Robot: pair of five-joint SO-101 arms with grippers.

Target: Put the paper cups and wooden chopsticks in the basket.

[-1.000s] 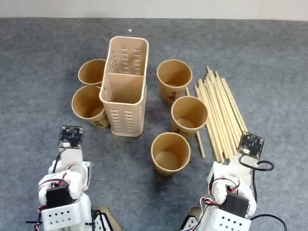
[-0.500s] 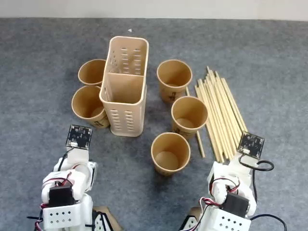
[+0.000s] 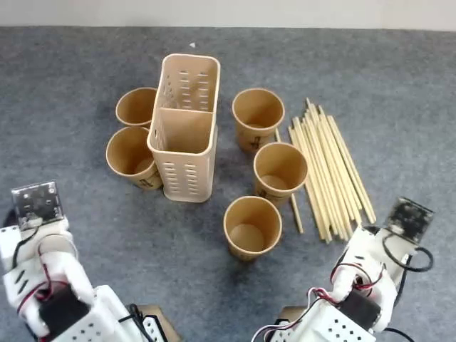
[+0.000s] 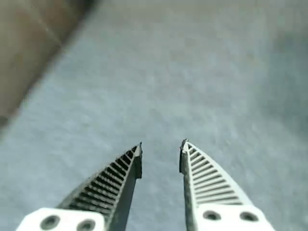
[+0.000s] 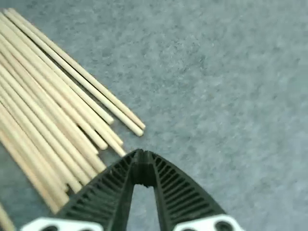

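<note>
Overhead, the basket (image 3: 184,128) stood upright just left of the frame's centre on the grey carpet (image 3: 64,78). Five paper cups (image 3: 280,169) stood upright around it: two close against its left side and three in a curved line to its right. The wooden chopsticks (image 3: 329,167) lay in a loose bundle at centre right, just beside the middle right-hand cup. The left arm (image 3: 53,285) sat in the lower left corner and the right arm (image 3: 363,263) in the lower right. The left gripper (image 4: 160,149) hung over carpet with its jaws a narrow gap apart, holding nothing. The right gripper (image 5: 139,156) was closed tip to tip, empty, near the chopstick ends.
</note>
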